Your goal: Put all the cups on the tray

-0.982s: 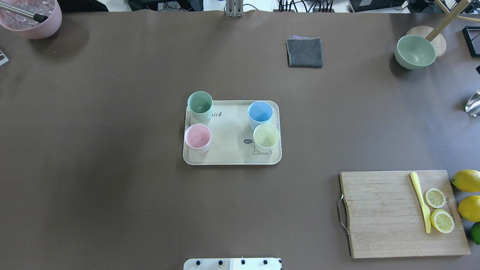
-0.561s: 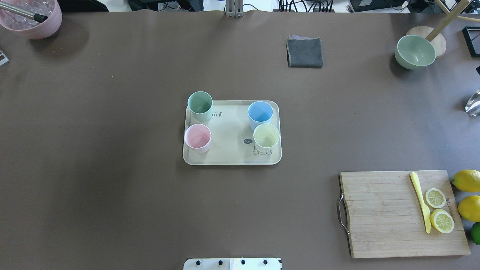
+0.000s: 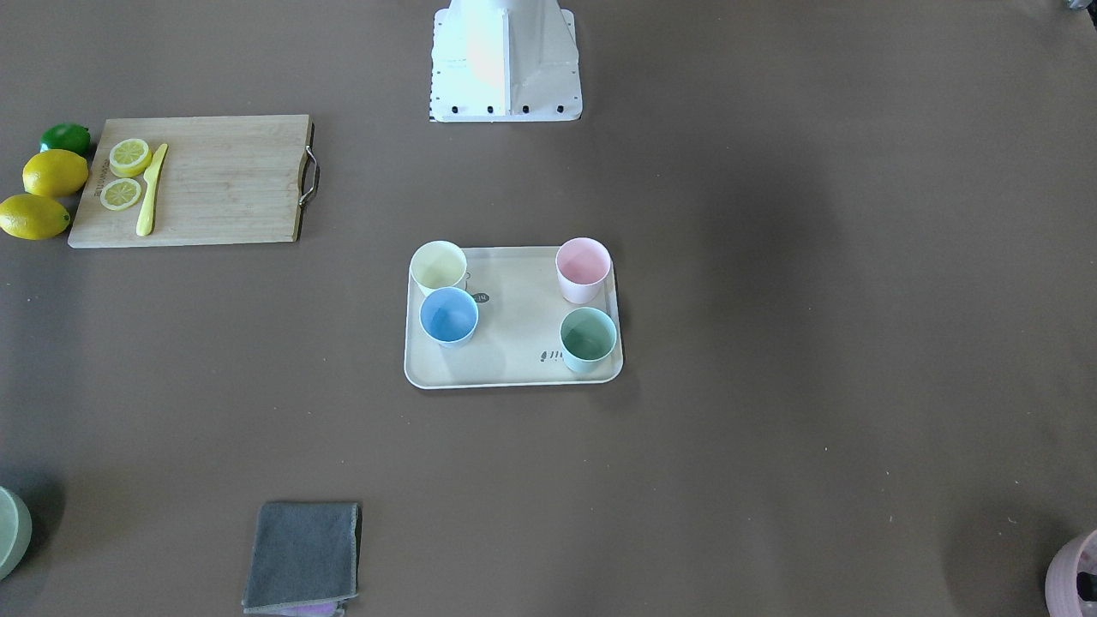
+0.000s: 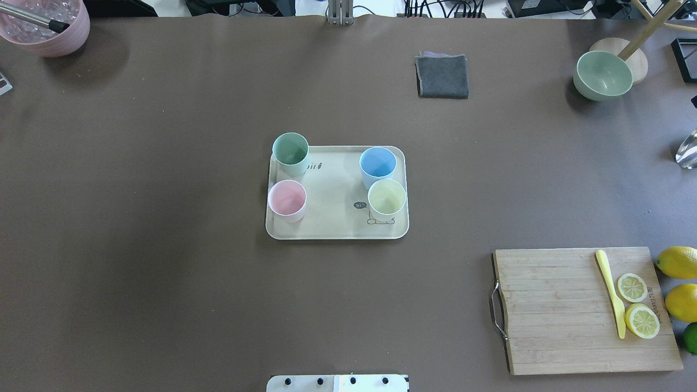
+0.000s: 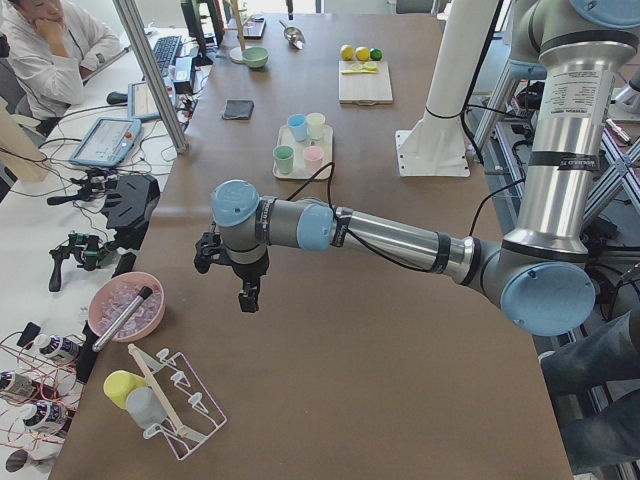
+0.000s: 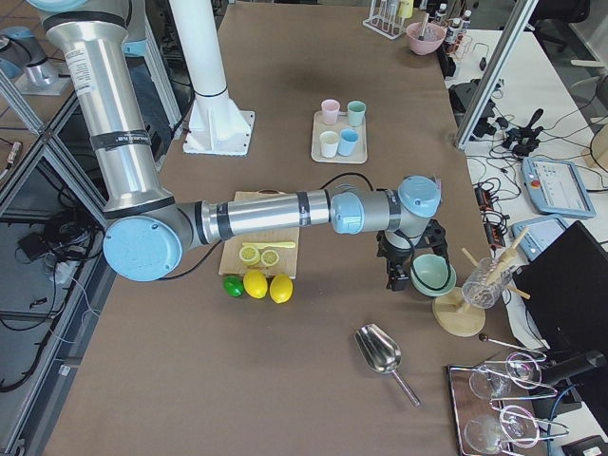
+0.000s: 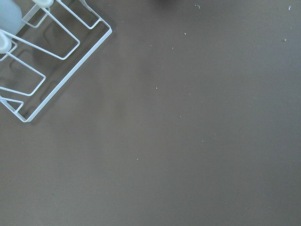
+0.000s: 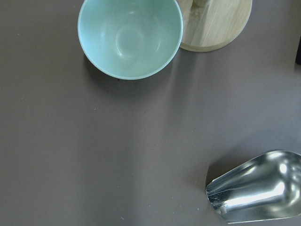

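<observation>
Though the jaws look unclear, four cups [image 4: 290,149] sit on the tray [image 4: 332,190].

**Six Views Around One Table**

The tray [image 4: 333,190] is shared by the overhead view, taken from 6 o'clock, and the opposing view from 12 o'clock. Side views are taken from 9 and 3 o'clock. The tabletop [image 7: 188,141] is framed closely, straight down, by both wrist cameras.

A robotics laboratory: a silver-and-blue jointed robot arm [image 5: 390,235] reaches over a long brown-covered table [image 5: 350,380]; beside the table stand a slanted aluminium frame post [image 5: 150,75], a grey touchscreen control pendant [image 5: 105,140] and a seated operator in white [image 5: 55,45].
</observation>
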Controlling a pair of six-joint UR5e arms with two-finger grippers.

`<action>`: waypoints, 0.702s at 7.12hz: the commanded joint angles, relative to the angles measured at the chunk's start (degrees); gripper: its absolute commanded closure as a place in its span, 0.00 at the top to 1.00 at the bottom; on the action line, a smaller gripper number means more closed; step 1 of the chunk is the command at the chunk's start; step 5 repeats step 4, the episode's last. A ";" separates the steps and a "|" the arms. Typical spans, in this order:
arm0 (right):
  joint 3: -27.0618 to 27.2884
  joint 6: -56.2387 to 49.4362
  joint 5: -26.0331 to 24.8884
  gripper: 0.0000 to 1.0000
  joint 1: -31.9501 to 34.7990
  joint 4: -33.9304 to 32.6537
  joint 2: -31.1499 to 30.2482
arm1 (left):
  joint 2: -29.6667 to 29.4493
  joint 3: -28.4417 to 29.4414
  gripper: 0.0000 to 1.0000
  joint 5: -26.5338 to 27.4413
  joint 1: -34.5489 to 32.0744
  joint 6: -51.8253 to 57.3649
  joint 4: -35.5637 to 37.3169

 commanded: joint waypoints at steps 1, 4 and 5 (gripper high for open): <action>0.06 0.03 -0.03 1.00 0.00 0.00 0.04 | 0.00 0.06 0.98 0.00 0.00 0.00 0.00; 0.06 0.03 -0.03 1.00 0.00 0.00 0.30 | 0.00 0.06 0.98 0.09 0.00 0.00 0.00; 0.06 0.03 -0.03 1.00 0.00 0.00 0.30 | 0.00 0.06 0.98 0.09 0.00 0.00 0.00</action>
